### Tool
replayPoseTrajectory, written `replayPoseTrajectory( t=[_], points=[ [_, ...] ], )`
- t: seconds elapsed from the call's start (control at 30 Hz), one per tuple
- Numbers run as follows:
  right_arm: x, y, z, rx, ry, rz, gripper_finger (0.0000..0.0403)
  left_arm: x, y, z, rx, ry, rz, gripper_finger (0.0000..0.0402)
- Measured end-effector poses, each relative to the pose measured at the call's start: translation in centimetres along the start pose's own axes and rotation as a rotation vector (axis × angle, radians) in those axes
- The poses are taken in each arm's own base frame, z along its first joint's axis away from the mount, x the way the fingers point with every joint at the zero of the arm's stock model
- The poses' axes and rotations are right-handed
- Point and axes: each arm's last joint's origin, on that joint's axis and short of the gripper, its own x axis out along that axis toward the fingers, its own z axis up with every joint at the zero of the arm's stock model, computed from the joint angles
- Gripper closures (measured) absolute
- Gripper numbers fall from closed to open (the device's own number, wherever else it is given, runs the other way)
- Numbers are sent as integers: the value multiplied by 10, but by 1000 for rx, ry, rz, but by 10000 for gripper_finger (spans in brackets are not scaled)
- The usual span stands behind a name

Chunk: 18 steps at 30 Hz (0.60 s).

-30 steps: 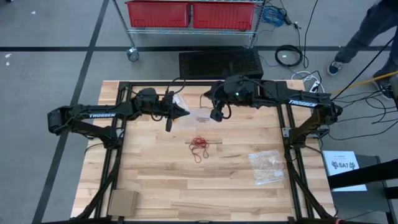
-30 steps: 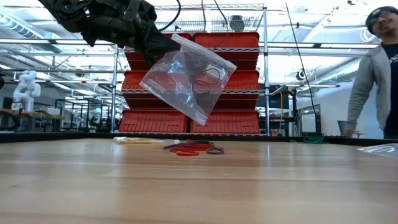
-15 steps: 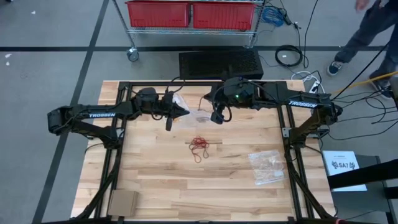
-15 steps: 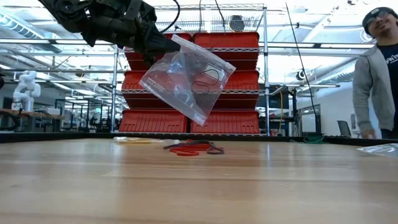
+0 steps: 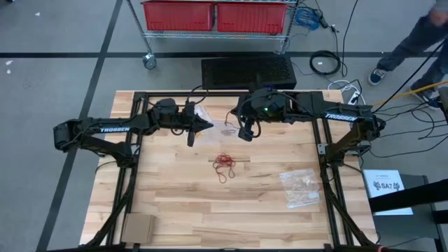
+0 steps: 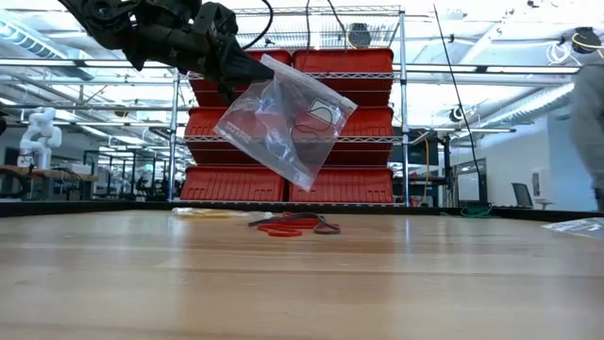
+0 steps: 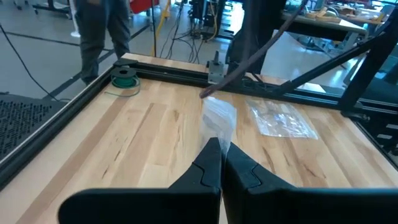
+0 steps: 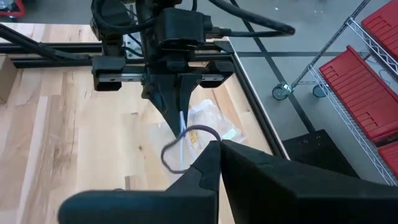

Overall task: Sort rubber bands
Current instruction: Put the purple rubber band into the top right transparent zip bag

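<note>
From above, the left gripper (image 5: 208, 126) and the right gripper (image 5: 243, 134) hang near each other over the far half of the wooden table (image 5: 175, 203), with a clear bag (image 5: 225, 129) hanging from the left one. A small heap of red rubber bands (image 5: 225, 164) lies on the table just in front of the two grippers, and a second clear bag (image 5: 301, 187) lies flat toward the right side, well apart from the heap. At table height, the lifted bag (image 6: 283, 118) hangs tilted in the air from one corner, pinched by a closed gripper (image 6: 247, 68); a few dark loops show through the plastic, and the heap of bands (image 6: 294, 225), red with some dark ones, rests on the wood below it. Red bins on a wire shelf (image 6: 342, 104) stand behind. In the left wrist view the left fingers (image 7: 214, 163) are pressed together on the bag's edge (image 7: 219, 121), the flat bag (image 7: 281, 119) lying farther off. In the right wrist view the right fingers (image 8: 214, 158) are closed on one dark rubber band (image 8: 186, 142), which loops up toward the left gripper's tips (image 8: 177, 112) opposite.
</note>
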Motion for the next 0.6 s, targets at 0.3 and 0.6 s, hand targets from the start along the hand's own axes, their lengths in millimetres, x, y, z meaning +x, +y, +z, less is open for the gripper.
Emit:
replayPoseTrajectory(
  t=[0.3, 0.6],
  points=[
    [0, 0, 0, 8, 1, 0, 403, 0, 0, 0, 4, 0, 2, 401],
    [-1, 2, 0, 17, -6, 6, 403, 0, 0, 0, 12, -1, 0, 401]
  ],
)
